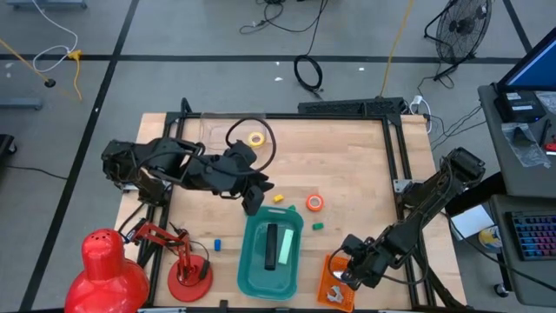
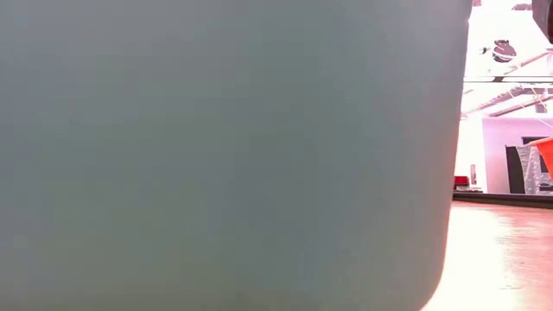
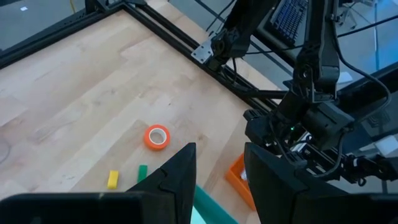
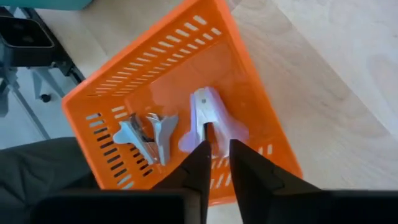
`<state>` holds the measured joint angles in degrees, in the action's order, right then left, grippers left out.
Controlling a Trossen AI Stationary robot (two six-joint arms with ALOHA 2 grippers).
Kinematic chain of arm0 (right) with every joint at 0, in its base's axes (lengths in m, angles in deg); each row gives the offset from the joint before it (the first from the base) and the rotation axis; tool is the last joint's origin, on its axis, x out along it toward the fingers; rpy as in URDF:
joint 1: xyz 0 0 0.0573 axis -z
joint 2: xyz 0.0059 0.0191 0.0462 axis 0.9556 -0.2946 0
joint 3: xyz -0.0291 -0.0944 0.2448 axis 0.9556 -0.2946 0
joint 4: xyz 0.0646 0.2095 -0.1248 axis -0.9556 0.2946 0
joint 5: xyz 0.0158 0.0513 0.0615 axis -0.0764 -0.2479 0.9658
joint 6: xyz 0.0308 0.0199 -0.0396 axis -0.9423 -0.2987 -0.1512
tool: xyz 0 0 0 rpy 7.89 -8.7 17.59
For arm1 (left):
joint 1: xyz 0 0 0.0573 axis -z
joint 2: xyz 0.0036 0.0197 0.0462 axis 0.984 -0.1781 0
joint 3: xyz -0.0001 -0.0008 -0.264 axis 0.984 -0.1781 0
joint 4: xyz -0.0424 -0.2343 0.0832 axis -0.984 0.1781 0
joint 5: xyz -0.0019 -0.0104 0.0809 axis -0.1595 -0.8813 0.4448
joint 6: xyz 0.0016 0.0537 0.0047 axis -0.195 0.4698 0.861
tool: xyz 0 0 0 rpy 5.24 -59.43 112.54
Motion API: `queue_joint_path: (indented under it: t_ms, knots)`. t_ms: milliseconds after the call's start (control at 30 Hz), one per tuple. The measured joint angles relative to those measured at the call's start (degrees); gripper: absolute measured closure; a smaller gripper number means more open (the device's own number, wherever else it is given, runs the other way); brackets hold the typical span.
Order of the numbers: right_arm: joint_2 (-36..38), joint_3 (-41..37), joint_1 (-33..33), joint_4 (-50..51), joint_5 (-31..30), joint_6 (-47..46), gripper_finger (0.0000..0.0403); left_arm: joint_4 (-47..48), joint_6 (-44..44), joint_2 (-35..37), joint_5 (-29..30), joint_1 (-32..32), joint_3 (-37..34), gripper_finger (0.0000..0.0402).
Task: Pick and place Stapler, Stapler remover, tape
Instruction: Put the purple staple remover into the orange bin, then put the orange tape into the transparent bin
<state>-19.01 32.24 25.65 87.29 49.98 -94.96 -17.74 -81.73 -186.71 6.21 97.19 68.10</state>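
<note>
Right jaws [image 4: 214, 163] slightly open, empty, over orange basket [image 4: 249, 50] w/ staple removers [image 4: 208, 118], left jaws [image 3: 217, 177] open, empty.

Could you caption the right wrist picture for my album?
Right end effector hovering, slightly open, over two staple removers in an orange basket.

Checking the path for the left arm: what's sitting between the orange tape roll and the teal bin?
In the high view, two small green blocks lie on the wood between the orange tape roll and the teal bin; the rest is bare.
</note>
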Motion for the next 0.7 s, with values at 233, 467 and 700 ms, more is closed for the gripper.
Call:
queue_joint_path:
  t_ms: [233,467,700]
  knots:
    - [0.28,0.0,1.16,-3.02,-0.18,1.4,0.0315,0.0,-0.29,0.0,1.49,0.97,0.0,0.0266]
    - [4.06,0.02,5.15,-9.92,-6.32,7.86,0.0317,0.0,-0.29,0.0,2.43,1.05,-0.02,0.0266]
    - [10.1,0.02,10.81,-17.18,-14.7,16.47,0.0325,0.09,-0.26,0.0,2.44,1.05,-0.02,0.0266]
